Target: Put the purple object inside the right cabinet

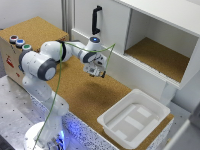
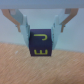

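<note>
Wrist view shows the gripper (image 2: 40, 31) closed onto the purple object (image 2: 40, 44), a dark purple block with yellow markings on its facing side; one finger (image 2: 19, 21) sits against one flank of the block and the other finger against the opposite flank, so the jaws are only as wide as the block itself. The block's lower edge is well above the cork surface (image 2: 42, 67). In the exterior view, the gripper (image 1: 96, 70) hangs over the cork-topped counter (image 1: 80, 95), near the white door panel (image 1: 102, 25) with its black vertical handle (image 1: 96, 20). The purple object is too small and too hidden to make out in that view. The right cabinet (image 1: 160, 57), a white-walled compartment with a cork-brown floor, lies well apart toward the exterior view's right, and nothing is visible inside it. A shallow white bin (image 1: 134, 120) sits on the counter below it. Assessment: the grasp stage appears complete. Remaining stages are carrying across to the cabinet opening, setting down on its floor, and releasing.
</note>
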`<state>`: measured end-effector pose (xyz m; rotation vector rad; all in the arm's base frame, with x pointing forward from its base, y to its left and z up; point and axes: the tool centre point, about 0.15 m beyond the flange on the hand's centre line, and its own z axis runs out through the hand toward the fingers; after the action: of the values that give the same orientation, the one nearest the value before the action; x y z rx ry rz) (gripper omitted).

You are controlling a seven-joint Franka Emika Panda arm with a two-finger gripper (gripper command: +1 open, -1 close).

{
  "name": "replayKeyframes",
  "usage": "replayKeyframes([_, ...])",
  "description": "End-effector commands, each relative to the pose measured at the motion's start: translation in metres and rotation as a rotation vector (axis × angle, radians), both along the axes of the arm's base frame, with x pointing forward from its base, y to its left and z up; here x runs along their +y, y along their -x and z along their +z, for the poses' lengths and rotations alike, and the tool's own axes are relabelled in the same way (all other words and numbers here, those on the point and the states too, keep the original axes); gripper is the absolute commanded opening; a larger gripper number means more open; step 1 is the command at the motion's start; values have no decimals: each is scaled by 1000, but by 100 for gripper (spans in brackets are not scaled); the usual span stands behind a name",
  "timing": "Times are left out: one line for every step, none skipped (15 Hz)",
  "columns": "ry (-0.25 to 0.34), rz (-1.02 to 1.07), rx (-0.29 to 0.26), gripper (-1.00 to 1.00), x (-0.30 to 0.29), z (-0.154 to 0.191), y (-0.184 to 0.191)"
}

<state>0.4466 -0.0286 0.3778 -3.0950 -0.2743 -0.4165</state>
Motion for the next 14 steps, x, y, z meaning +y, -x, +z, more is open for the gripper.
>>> replayKeyframes([56,-112,9,-100,-87,93,-34])
replayKeyframes([55,-111,-25,-100,-112,112,-46])
replayKeyframes([68,-109,-64,-100,-128,127,-55])
replayKeyframes([55,-102,-95,-100,-142,138,-62])
replayKeyframes([63,-82,-124,-100,-156,148,-69])
replayKeyframes([84,-81,-154,-100,-172,155,-76])
replayKeyframes([58,-63,-167,-100,-193,158,-84])
replayKeyframes([55,-43,-186,-100,-210,156,-92])
replayKeyframes([28,-8,-200,-100,-226,151,-102])
replayKeyframes([8,25,-199,-100,-238,146,-112])
replayKeyframes([5,52,-196,-100,-244,142,-122])
replayKeyframes([-15,92,-196,-100,-251,137,-134])
replayKeyframes([-17,122,-206,-100,-254,133,-144])
replayKeyframes([-24,138,-225,-100,-257,131,-153])
